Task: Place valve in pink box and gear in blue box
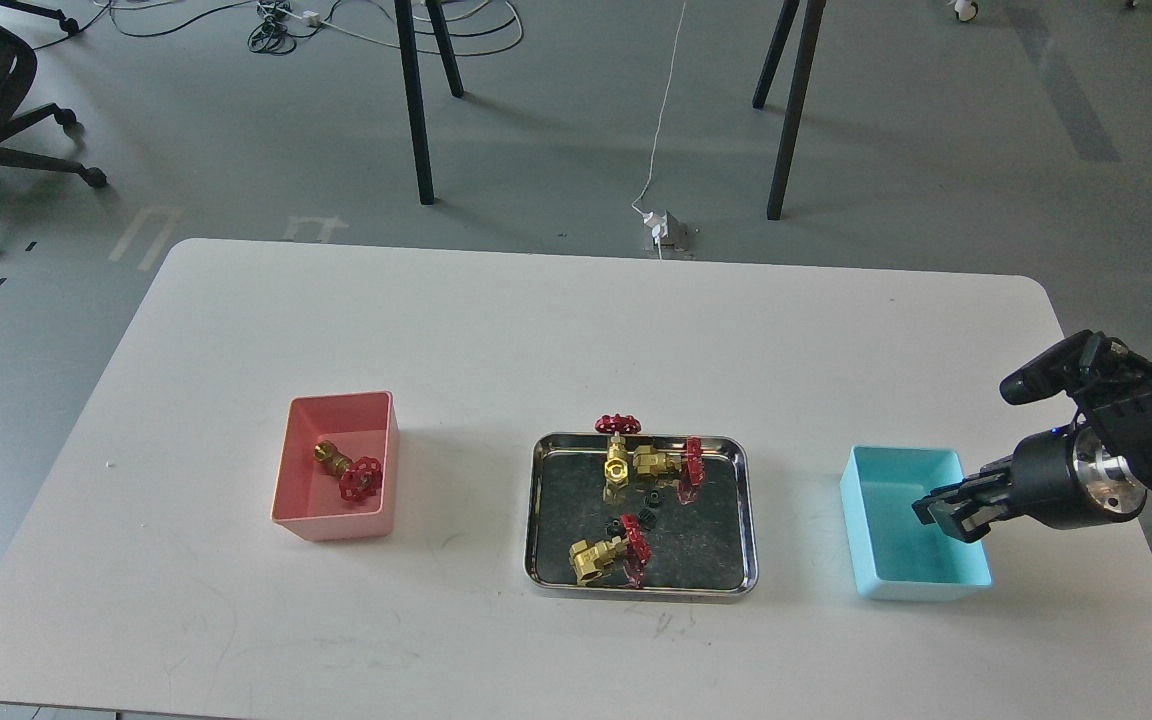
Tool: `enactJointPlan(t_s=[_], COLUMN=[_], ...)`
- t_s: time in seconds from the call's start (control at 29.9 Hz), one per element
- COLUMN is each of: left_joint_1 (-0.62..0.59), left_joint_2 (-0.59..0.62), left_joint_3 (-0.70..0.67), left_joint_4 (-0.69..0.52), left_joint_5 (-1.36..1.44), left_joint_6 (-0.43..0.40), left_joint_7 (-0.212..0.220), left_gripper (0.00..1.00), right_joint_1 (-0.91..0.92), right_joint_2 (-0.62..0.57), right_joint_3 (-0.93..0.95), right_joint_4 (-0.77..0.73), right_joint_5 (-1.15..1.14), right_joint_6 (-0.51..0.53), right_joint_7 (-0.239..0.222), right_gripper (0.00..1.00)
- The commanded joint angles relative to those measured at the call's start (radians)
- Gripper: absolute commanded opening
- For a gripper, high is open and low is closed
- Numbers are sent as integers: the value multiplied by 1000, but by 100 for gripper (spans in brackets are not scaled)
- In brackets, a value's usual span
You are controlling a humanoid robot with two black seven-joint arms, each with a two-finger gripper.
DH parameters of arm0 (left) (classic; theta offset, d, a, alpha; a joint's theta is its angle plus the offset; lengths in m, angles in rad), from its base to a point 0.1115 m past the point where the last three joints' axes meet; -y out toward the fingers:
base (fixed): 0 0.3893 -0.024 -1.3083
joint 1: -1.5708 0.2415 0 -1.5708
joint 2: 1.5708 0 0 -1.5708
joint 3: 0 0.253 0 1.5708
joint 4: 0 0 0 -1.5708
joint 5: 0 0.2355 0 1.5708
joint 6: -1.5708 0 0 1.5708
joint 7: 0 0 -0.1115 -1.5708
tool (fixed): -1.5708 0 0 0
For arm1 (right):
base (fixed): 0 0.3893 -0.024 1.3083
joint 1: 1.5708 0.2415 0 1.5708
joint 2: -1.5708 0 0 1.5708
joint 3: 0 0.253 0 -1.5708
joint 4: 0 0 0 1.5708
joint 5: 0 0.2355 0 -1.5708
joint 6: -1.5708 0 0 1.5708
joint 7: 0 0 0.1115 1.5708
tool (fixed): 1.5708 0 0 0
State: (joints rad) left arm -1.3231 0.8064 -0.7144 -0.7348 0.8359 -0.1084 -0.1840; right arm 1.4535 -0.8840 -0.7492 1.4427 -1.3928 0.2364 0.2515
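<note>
The pink box (336, 524) stands on the left of the table with one valve (348, 468) lying in it. The steel tray (534, 520) in the middle holds three more valves, one at the back (618, 452), one beside it (668, 462) and one at the front (604, 555), and a few tiny black gears (639, 519). The blue box (921, 590) stands to the right. My right gripper (948, 514) hangs over the blue box's right side, pointing left. Its dark fingers cannot be told apart, and whether it holds anything is hidden. My left arm is out of view.
The white table's right edge (1136, 520) lies just past the blue box. Chair and table legs and cables are on the floor beyond the far edge.
</note>
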Motion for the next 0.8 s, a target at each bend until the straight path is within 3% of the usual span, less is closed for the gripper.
enactJointPlan(t_s=[0.0, 0.13, 0.27, 0.5, 0.77], left_joint_1=[-1, 1, 2, 7, 38], left_joint_2=[1, -1, -10, -21, -82], left_joint_3=[4, 10, 12, 12, 13], left_joint_4=[0, 0, -2, -11, -14], left_joint_5=[0, 0, 0, 2, -11], left_joint_6=[1, 3, 4, 6, 7], left_joint_7=[1, 5, 11, 21, 21], left_gripper=[99, 99, 99, 99, 99], right_joint_1=[-22, -71, -91, -110, -121], right_joint_2=[-4, -6, -33, -79, 3], right_joint_3=[22, 115, 235, 589, 853], right_joint_4=[-15, -22, -21, -39, -249], right_joint_5=[6, 23, 180, 702, 1171], right_joint_6=[-8, -12, -5, -25, -190], right_joint_7=[0, -6, -11, -12, -15], right_gripper=[42, 96, 97, 97, 97])
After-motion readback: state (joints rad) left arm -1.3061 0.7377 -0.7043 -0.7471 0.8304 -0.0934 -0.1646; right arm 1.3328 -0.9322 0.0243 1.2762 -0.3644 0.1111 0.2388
